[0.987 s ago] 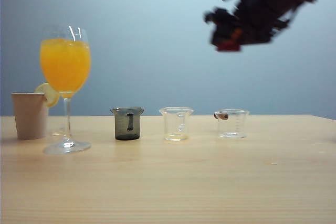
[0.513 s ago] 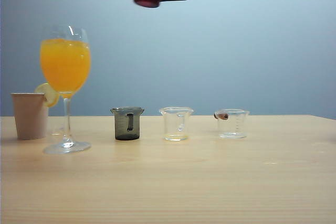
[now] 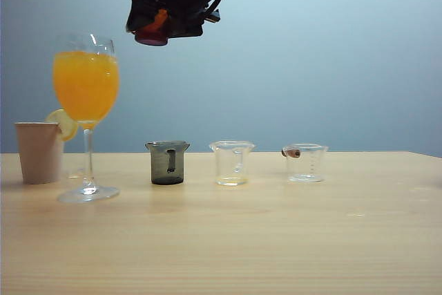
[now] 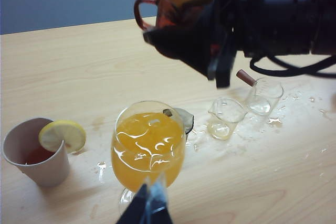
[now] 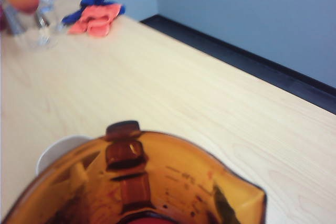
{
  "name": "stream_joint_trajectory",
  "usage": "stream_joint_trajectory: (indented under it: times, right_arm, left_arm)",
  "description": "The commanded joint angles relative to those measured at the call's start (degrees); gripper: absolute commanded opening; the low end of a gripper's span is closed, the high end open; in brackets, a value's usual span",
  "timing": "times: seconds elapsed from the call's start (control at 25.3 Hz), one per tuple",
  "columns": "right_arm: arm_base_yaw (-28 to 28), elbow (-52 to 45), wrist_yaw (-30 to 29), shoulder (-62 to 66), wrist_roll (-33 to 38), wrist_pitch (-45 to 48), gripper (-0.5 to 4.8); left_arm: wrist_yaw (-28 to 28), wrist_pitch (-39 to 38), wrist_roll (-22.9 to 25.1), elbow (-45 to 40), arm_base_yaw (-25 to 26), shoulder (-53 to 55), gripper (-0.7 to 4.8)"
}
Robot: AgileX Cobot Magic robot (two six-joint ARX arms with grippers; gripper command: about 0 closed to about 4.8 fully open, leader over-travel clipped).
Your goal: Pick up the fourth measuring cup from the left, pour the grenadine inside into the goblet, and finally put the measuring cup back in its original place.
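The fourth measuring cup (image 3: 152, 32), amber with a side handle, hangs in the air with my right gripper (image 3: 166, 18) shut on it. It sits higher than the goblet's rim and to its right. The goblet (image 3: 86, 88) stands on the table, full of orange drink. In the left wrist view the amber cup (image 4: 176, 1) and the black right gripper (image 4: 197, 40) hover beyond the goblet (image 4: 148, 148). The right wrist view looks into the cup (image 5: 157, 182), with red grenadine (image 5: 149, 220) at its bottom. My left gripper (image 4: 149, 211) is shut, above the near side of the goblet.
A beige paper cup (image 3: 39, 151) with a lemon slice (image 4: 63, 135) stands left of the goblet. A smoky grey cup (image 3: 167, 162) and two clear cups (image 3: 232, 162) (image 3: 305, 162) stand in a row. Wet spills (image 4: 273, 121) dot the table. An orange and blue cloth (image 5: 97, 17) lies by the table's black edge (image 5: 236, 56).
The right arm has swung from the upper right across to the left with the amber cup, then dropped a little toward the goblet. Everything on the table has stayed put.
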Motion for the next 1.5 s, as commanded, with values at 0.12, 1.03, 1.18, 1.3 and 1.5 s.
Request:
stream_joint_trajectory:
  times: [0.12,1.03,1.18,1.3,1.5]
  right_arm:
    - [2.6,0.6,-0.9,-0.5,-3.7,2.0,2.00]
    - [4.6,0.6,-0.2,0.3,-29.1,5.0,2.00]
    - [5.0,0.6,0.6,1.4,-29.1,6.8,2.00]
    - [5.0,0.6,1.1,1.4,-30.6,6.8,2.00]
    - [5.0,0.6,1.1,1.4,-34.1,6.9,2.00]
  left_arm:
    - [0.2,0.3,0.0,0.2,0.0,-0.1,-0.04]
    - [0.2,0.3,0.0,0.2,0.0,-0.1,-0.04]
    - [0.2,0.3,0.0,0.2,0.0,-0.1,-0.04]
    - [0.2,0.3,0.0,0.2,0.0,-0.1,-0.04]
    - [0.2,0.3,0.0,0.2,0.0,-0.1,-0.04]
